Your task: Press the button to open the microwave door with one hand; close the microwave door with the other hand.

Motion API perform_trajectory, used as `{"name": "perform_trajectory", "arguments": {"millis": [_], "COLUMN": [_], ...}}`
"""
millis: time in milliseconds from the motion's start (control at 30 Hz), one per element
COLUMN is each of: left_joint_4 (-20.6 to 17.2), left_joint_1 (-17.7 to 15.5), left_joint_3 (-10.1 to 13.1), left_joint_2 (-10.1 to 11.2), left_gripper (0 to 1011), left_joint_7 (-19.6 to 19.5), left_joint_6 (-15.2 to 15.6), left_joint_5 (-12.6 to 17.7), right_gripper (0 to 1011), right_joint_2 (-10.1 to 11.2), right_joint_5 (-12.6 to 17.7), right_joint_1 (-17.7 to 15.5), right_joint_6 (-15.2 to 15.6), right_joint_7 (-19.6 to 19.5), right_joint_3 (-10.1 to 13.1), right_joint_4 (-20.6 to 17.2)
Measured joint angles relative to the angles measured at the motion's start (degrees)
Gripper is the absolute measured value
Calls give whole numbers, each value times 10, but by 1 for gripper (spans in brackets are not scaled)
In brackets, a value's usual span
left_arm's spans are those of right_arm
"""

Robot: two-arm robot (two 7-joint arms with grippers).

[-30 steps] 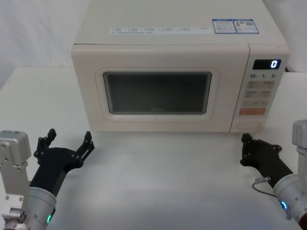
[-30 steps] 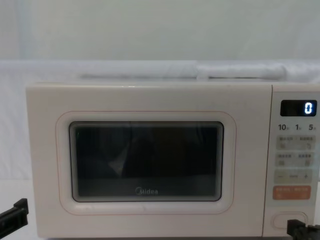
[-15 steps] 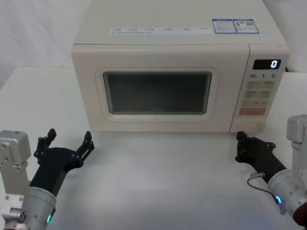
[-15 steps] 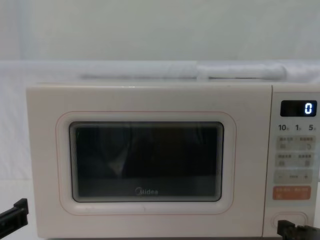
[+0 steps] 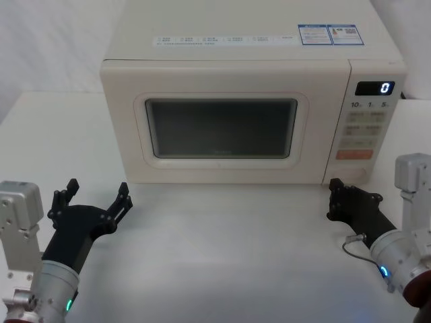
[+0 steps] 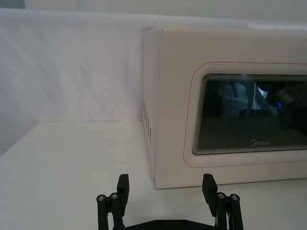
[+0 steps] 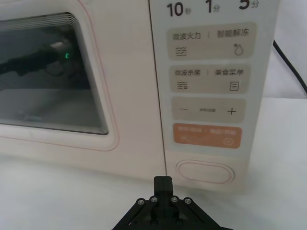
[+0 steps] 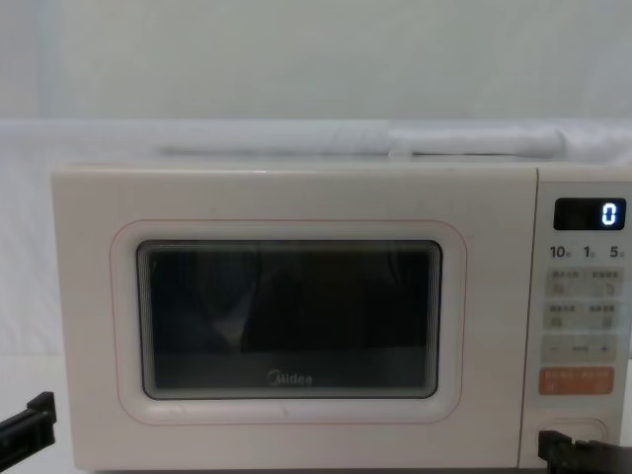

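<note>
since door [image 5: 222, 128] sits shut, press comes first: button [image 7: 205, 172] lies at panel foot, long axis horizontal, at 1 o'clock, near right gripper [image 7: 163, 183], fingers pinched together. left gripper [image 5: 94, 202] spread wide, well apart at 9 o'clock.

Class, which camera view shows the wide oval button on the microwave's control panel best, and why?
The right wrist view: the button appears whole and close, just beyond the right hand. In the chest view that hand partly hides it. In the head view it is small and partly covered.
</note>
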Motion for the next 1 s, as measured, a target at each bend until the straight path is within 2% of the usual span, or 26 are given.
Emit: {"name": "perform_trajectory", "arguments": {"millis": [1000], "left_joint_4": [0], "left_joint_1": [0], "left_joint_3": [0], "left_joint_2": [0], "left_gripper": [1001], "left_joint_7": [0], "left_joint_6": [0], "left_joint_5": [0], "right_gripper": [0], "right_joint_2": [1], "right_joint_5": [-9], "right_joint_1": [26], "right_joint_6": [4], "right_joint_7": [-6], "right_joint_3": [22], "right_joint_4": [35]}}
